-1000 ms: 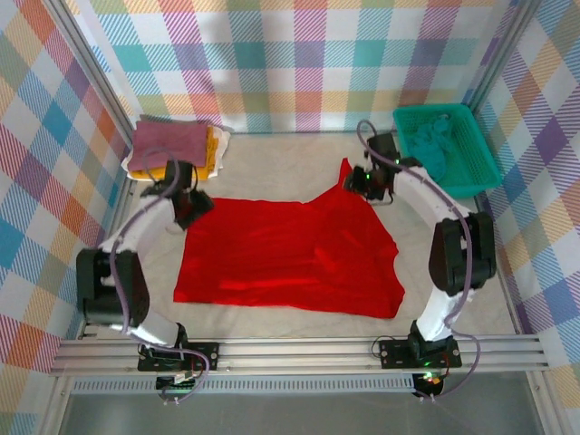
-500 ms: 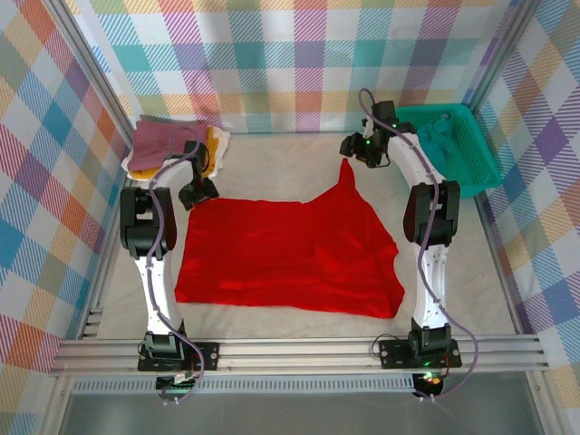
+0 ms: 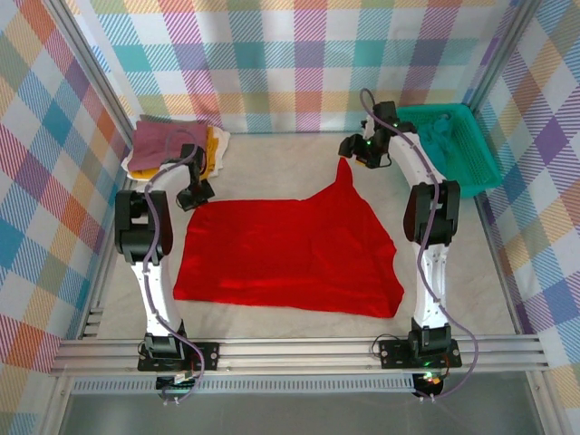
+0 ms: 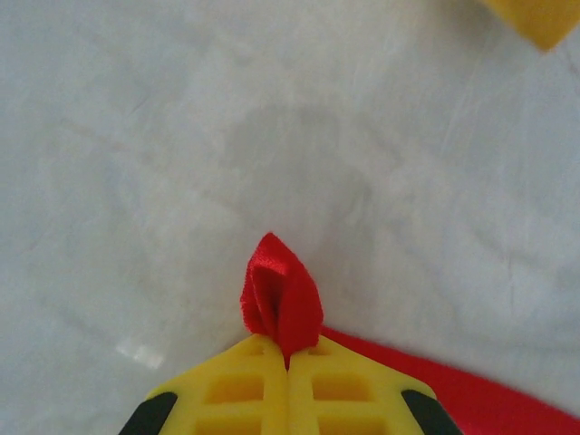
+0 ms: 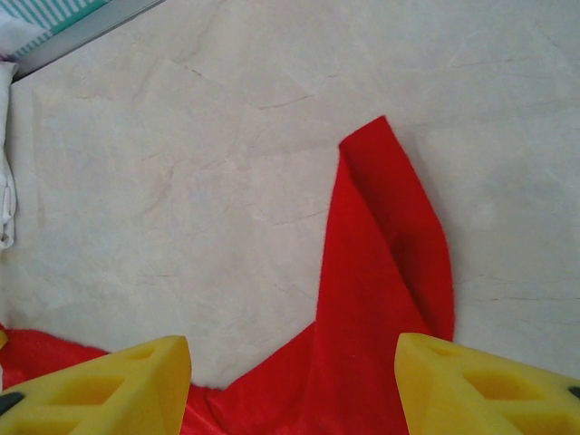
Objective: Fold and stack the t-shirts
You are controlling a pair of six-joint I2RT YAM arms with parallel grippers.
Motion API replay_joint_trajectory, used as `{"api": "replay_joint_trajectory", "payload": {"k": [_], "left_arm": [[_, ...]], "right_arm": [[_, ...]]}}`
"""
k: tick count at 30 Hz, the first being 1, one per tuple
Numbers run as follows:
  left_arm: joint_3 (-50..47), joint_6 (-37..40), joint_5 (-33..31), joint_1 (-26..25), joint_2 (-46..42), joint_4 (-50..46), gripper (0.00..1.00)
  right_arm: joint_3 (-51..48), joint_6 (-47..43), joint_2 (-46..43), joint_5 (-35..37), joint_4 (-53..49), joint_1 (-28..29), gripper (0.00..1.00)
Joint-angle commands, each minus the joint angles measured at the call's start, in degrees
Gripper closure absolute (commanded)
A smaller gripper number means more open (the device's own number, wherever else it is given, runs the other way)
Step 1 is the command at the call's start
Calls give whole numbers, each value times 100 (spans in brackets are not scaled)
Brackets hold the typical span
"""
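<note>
Having just closed, the left gripper (image 4: 288, 352) is pinching a corner of the red t-shirt (image 3: 290, 249), lying spread across the table (image 3: 272, 163); the right gripper (image 5: 290, 362) is hovering, jaws wide apart, over its sleeve.

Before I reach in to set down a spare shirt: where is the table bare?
Bare table lies behind the red t-shirt, between the folded stack and the teal basket, broken by the sleeve tip near the right gripper. A strip runs along the near rail. Crowded: far left, where the left gripper pinches the shirt's corner by the stack.
</note>
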Motion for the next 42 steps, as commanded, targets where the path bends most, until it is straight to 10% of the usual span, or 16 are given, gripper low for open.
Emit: {"api": "replay_joint_trajectory", "payload": {"k": [1, 25, 35, 42], "left_arm": [[-311, 27, -12, 62, -759, 238, 100], [-331, 169, -53, 60, -915, 202, 100], [-248, 165, -76, 60, -913, 186, 100], [-235, 112, -161, 62, -1073, 185, 100]], "right_arm": [[321, -24, 196, -9, -312, -48, 38], [2882, 153, 2454, -715, -661, 95, 45], [2894, 170, 2200, -647, -501, 136, 97], [2258, -81, 1143, -366, -365, 144, 100]]}}
